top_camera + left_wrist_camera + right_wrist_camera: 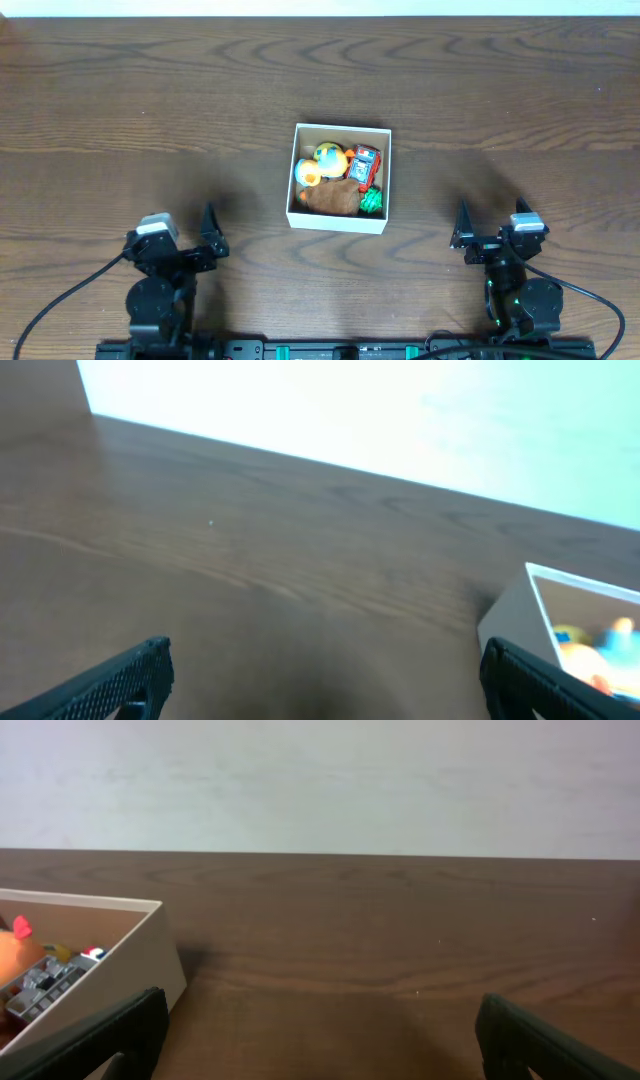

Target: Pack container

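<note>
The container point(338, 219) is a small square cardboard box with white walls, at the middle of the table. Inside lie a yellow duck-like toy point(328, 157), an orange toy point(308, 173), a red and grey toy point(364, 165), a brown toy point(333, 198) and a green toy point(372, 201). My left gripper point(190, 238) is open and empty at the front left, well apart from the box. My right gripper point(490, 232) is open and empty at the front right. The box's corner shows in the left wrist view point(510, 610) and in the right wrist view point(140, 960).
The brown wooden table point(150, 100) stretches around the box. A pale wall point(320, 780) stands behind the table's far edge. Black cables point(60, 300) trail from both grippers at the front.
</note>
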You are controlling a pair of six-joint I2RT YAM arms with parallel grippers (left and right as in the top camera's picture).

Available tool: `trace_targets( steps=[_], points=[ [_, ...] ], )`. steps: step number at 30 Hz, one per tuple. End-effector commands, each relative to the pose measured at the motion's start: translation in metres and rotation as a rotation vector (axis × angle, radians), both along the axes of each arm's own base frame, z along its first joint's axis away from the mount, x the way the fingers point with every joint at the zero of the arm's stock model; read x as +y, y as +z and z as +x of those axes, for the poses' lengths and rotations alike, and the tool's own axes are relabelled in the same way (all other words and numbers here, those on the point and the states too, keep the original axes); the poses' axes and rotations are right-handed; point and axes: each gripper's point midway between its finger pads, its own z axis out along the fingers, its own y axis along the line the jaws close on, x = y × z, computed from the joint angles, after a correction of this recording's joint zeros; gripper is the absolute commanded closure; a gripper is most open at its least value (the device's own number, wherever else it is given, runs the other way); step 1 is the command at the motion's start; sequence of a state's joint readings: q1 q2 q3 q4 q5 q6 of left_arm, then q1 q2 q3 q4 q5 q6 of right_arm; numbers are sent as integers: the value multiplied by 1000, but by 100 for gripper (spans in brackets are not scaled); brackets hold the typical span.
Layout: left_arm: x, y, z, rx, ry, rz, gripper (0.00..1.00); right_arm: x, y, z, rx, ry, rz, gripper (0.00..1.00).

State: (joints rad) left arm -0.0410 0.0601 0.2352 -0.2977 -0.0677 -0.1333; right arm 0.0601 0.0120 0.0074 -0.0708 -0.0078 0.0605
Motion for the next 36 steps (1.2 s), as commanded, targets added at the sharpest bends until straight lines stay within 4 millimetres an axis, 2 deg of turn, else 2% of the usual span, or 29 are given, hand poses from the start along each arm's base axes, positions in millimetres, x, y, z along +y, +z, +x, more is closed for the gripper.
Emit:
trace_targets(
  steps=[1,4,10,36],
  points=[
    [3,-7,7,-49,8,48,2,-2,-1,0,1,-12,13,1],
    [4,-11,14,-102,10,68,2,-2,-1,0,1,-11,13,1],
    [5,-44,16,-48,12,63,2,-2,-1,0,1,-12,13,1],
    [4,-43,16,-50,6,62,2,-2,-1,0,1,-12,13,1]
  ],
)
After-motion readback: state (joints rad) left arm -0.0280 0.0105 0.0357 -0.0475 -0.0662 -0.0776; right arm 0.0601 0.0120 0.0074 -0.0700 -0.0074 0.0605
